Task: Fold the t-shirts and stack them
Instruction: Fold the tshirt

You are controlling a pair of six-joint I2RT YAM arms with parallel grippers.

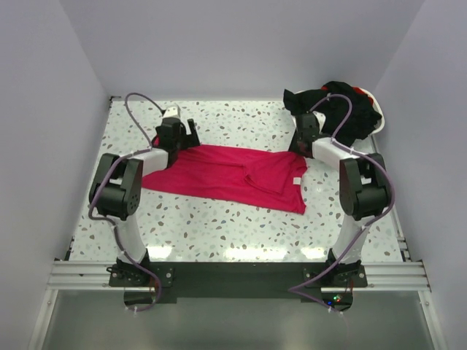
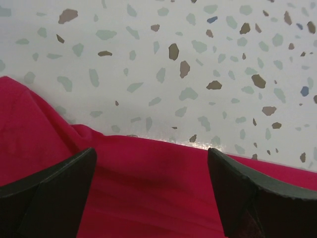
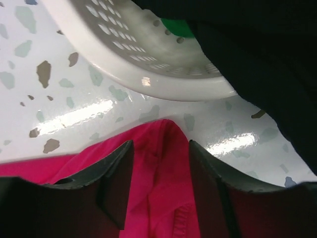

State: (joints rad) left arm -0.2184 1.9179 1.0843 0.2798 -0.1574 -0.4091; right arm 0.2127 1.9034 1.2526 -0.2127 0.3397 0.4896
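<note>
I am watching the pinkish-red t-shirt (image 1: 233,173) lying spread and rumpled across the middle of the speckled table (image 1: 219,226), running from about ten o'clock down toward four o'clock; its small white neck label (image 1: 297,181) is showing near the four o'clock end.

The left gripper (image 1: 177,135) is sitting at the shirt's ten o'clock corner; through the left wrist camera its jaws are standing wide apart and released, with the red cloth (image 2: 148,193) lying beneath and between them and its edge running just beyond the fingertips, bare table at twelve o'clock.

The right gripper (image 1: 303,138) is working at the shirt's two o'clock corner; its jaws are standing parted, with a raised ridge of red fabric (image 3: 158,163) lying in the gap between them; I cannot tell whether the pads are touching it.

The black t-shirts (image 1: 343,109) are spilling in a heap over the white basket (image 1: 381,120) at the table's two o'clock corner; the basket's rim is sitting just beyond the right fingertips.
</note>
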